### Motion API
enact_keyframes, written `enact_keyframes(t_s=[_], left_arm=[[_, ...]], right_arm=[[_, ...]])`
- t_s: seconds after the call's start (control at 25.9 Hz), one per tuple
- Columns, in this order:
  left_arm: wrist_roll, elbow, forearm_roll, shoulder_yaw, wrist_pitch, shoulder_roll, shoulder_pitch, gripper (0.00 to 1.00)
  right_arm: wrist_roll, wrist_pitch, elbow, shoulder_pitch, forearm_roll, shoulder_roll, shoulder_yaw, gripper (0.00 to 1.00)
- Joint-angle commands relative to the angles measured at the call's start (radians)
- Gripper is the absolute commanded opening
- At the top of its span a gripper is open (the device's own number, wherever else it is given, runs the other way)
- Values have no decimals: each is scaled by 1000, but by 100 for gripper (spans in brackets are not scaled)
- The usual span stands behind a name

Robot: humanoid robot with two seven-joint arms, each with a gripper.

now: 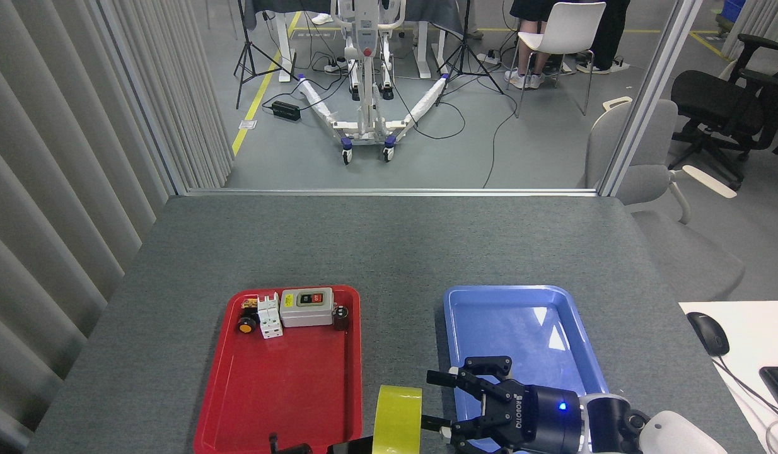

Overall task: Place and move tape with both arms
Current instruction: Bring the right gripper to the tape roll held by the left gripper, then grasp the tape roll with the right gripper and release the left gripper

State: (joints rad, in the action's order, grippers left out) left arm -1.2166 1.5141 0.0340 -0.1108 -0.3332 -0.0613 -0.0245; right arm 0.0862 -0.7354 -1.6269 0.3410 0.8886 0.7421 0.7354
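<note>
Tape [398,419] is in the air above the desk's [389,246] near edge, between the red tray [282,391] and the blue tray [521,328], held from the left by the left gripper [348,446], whose grip is mostly cut off, so its state cannot be told. Just right of the roll, the right gripper [441,399] has its fingers spread apart over the blue tray's near left corner.

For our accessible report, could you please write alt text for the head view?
A roll of yellow tape is held up above the near edge of a grey table, between a red tray holding small electrical parts and an empty blue tray. The right arm's black tool sits beside the roll with fingers spread; the left tool is barely in view.
</note>
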Motion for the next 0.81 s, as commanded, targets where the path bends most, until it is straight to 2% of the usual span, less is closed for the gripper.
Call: enact_keyframes(t_s=[0.0, 0.15, 0.27, 0.66, 0.77], left_arm=[[0, 0, 0, 0, 0, 0, 0, 0], [0, 0, 0, 0, 0, 0, 2, 0], [0, 0, 0, 0, 0, 0, 2, 0], [0, 0, 0, 0, 0, 0, 2, 0], [2, -3, -2, 0, -1, 0, 2, 0]], right_arm=[[-13, 4, 1, 16, 6, -43, 4, 68], [-14, 7, 32, 29, 49, -93, 10, 67], [-43, 16, 71, 47, 59, -121, 12, 63], [-46, -1, 91, 53, 61, -141, 25, 21], [-46, -2, 91, 53, 61, -142, 28, 14]])
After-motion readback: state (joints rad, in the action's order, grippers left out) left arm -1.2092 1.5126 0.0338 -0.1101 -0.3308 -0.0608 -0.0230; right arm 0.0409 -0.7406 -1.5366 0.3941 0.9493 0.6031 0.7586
